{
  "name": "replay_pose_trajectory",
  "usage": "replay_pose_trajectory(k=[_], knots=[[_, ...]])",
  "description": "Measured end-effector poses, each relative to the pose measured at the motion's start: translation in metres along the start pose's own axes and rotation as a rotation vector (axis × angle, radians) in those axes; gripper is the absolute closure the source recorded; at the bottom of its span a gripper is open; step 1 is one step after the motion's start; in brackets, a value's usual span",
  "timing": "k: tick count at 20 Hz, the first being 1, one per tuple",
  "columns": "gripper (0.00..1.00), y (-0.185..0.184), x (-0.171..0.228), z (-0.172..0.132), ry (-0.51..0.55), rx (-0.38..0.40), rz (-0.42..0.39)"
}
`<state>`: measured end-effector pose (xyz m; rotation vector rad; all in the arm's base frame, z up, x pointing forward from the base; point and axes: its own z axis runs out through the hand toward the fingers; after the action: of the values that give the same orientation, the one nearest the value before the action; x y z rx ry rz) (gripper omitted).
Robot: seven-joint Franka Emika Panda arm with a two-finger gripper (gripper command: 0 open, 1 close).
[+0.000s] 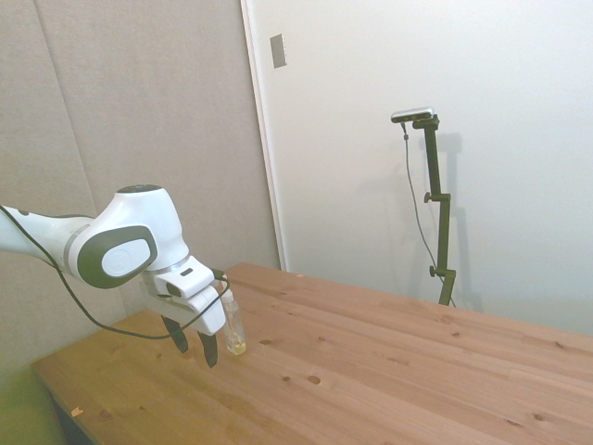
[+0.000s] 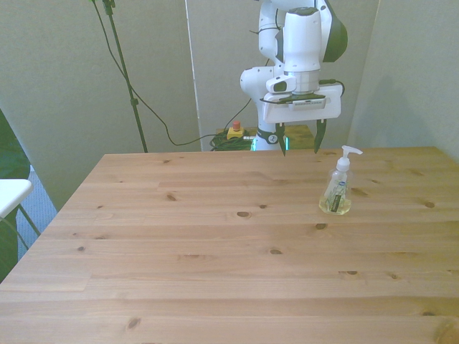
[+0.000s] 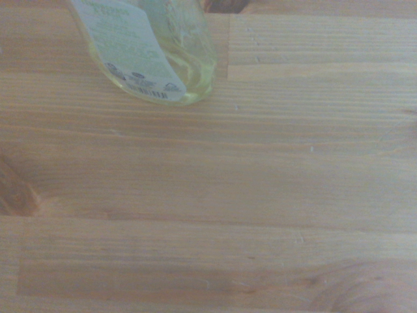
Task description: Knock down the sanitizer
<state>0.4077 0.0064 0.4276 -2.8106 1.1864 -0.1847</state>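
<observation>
Sanitizer (image 2: 336,192) stands upright on the wooden table (image 2: 215,251), a slim clear pump bottle with yellowish liquid pooled at the base, a label on its front and a whitish pump nozzle on top. In the front view it sits toward the table's far edge, on the front view's right. Not knocked down yet.

Gripper (image 2: 300,140) hangs just beyond the sanitizer, toward the table's far edge and slightly to the front view's left of it. Jaws spread apart, nothing between them, dark fingers (image 2: 318,136) pointing down. The fingertips sit below the height of the pump head, above the tabletop. In the side view the gripper (image 1: 193,343) is right next to the sanitizer (image 1: 233,324) and partly overlaps it. Whether they touch can't be told; the front view shows a small gap.

The wrist view shows the sanitizer's base (image 3: 156,62) with its label, close to the camera, over bare wood grain (image 3: 228,195), so the hand is low and very near the bottle.

Likely reason for this pose: fingers hang beside the bottle rather than around it because the job is a push, not a grasp. Open jaws give a wider surface to sweep with. A hit high on the bottle should tip it easily, since it is tall and narrow with its weight low in the liquid. A hit near the base might just slide it across the wood.

Rest of the table near the sanitizer shows only boards and knots.
</observation>
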Motion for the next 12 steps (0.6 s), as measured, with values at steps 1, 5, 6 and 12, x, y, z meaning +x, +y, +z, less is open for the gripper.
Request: replay_pose_trajectory(k=[1,5,6,12], knots=[[0.00,0.000,0.000,0.000,0.001,-0.001,0.001],[0.00,-0.007,0.004,0.000,0.014,-0.019,0.013],[0.00,-0.011,0.007,0.001,0.016,-0.023,0.015],[1.00,-0.054,0.031,0.000,0.025,-0.034,0.011]])
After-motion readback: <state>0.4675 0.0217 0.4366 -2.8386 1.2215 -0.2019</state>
